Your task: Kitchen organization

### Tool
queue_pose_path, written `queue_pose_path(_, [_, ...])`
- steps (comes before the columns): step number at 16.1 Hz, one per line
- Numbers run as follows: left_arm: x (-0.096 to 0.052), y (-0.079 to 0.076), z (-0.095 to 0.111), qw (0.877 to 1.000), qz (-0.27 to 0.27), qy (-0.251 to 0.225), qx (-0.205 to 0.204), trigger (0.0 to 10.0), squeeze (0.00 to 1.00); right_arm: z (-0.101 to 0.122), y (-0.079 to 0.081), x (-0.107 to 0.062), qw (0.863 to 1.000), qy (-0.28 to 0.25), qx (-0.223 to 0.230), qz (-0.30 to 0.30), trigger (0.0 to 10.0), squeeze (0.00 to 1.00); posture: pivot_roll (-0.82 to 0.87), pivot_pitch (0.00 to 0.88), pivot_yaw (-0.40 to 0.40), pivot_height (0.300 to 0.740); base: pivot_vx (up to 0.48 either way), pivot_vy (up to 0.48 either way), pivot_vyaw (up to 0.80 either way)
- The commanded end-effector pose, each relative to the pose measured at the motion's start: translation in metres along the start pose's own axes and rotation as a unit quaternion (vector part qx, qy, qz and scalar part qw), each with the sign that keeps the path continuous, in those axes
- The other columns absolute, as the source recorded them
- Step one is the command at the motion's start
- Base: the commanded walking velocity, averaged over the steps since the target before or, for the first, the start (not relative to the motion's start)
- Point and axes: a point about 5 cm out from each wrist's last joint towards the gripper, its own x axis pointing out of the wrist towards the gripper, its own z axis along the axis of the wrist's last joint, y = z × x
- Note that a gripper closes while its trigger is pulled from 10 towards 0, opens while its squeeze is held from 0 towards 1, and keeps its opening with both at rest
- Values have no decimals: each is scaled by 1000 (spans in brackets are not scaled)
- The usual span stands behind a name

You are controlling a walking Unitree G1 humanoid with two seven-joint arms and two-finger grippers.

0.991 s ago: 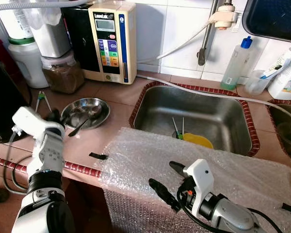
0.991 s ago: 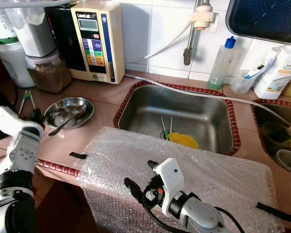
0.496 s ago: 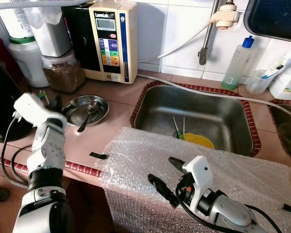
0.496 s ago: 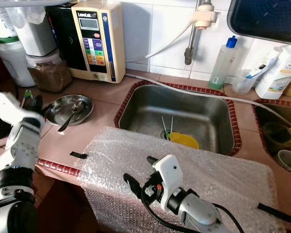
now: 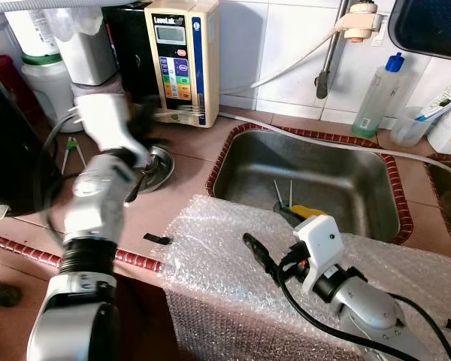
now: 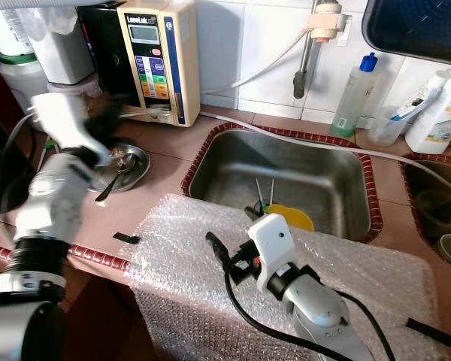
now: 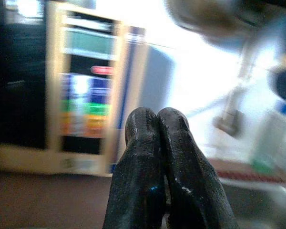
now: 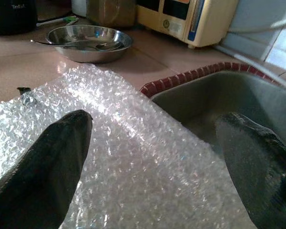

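1. Bubble wrap (image 5: 233, 256) lies spread over the front of the terracotta-tiled tabletop (image 5: 188, 177), low in the frame, with its near edge hanging down over the front.
2. The right pincer (image 5: 274, 241) hovers just above the sheet at lower centre. Its two fingers are spread wide and grasp nothing, as the right wrist view shows plainly.
3. The left arm is raised at centre left and blurred by motion. Its pincer (image 7: 157, 157) is clenched, the two fingers pressed together, though whether they hold anything cannot be told, and it points toward the beige water machine (image 5: 182, 60) at upper left.
4. A steel bowl (image 6: 128, 162) with a spoon (image 6: 109, 188) resting in it sits on the tabletop left of the sink (image 5: 316, 180), partly hidden behind the left arm.
5. Inside the sink, a yellow item (image 6: 293, 216) and some thin utensils rest near the drain. Bottles stand along the wall at upper right.
6. The step in hand looks like the left arm swinging across above the tabletop. Which item it is dealing with cannot be told.
7. The next move probably calls for the left pincer to finish its swing. If it is dealing with a thin item, that may slip, so a firm grip would help.
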Motion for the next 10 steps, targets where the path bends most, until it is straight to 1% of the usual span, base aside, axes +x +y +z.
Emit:
queue_pose_path(1, [8,-19,8,997,-68,-4,37,0,0,9,1,1,999,-14,-30,5,10000,0,45,0,57,740,0,0,0])
queue_pose_path(2, [10,-44,-6,983,-164,31,78,0,0,13,0,1,999,-19,-43,-1,10000,0,38,0,54,740,0,0,0])
queue_pose_path(3, [10,-52,-10,975,-191,28,109,0,0,14,-1,1,999,-22,-47,-4,10000,0,36,0,54,740,0,0,0])
queue_pose_path(4, [12,-65,-17,967,-227,37,105,0,0,15,-3,0,998,-18,-66,-11,10000,0,20,0,58,740,0,0,0])
queue_pose_path(5, [13,-68,-18,965,-234,37,111,0,0,16,-4,-1,997,-17,-68,-13,10000,0,20,0,58,740,0,0,0])
queue_pose_path(6, [14,-73,-17,960,-246,22,134,0,0,17,-6,-3,997,-15,-75,-19,10000,0,1,0,65,740,0,0,0])
queue_pose_path(7, [15,-76,-16,958,-252,14,136,0,0,18,-8,-5,996,-11,-87,-27,10000,0,-12,0,70,740,0,0,0])
queue_pose_path(8, [13,-81,-23,949,-276,31,150,0,0,20,-14,-9,993,-12,-111,-49,10000,0,-27,0,76,740,0,0,0])
queue_pose_path(9, [10,-83,-29,940,-293,41,172,0,0,21,-18,-10,991,-16,-118,-67,10000,0,-34,0,78,740,0,0,0])
queue_pose_path(10, [7,-86,-35,932,-306,48,186,0,0,24,-18,-10,991,-24,-104,-83,10000,0,-42,0,84,740,0,0,0])
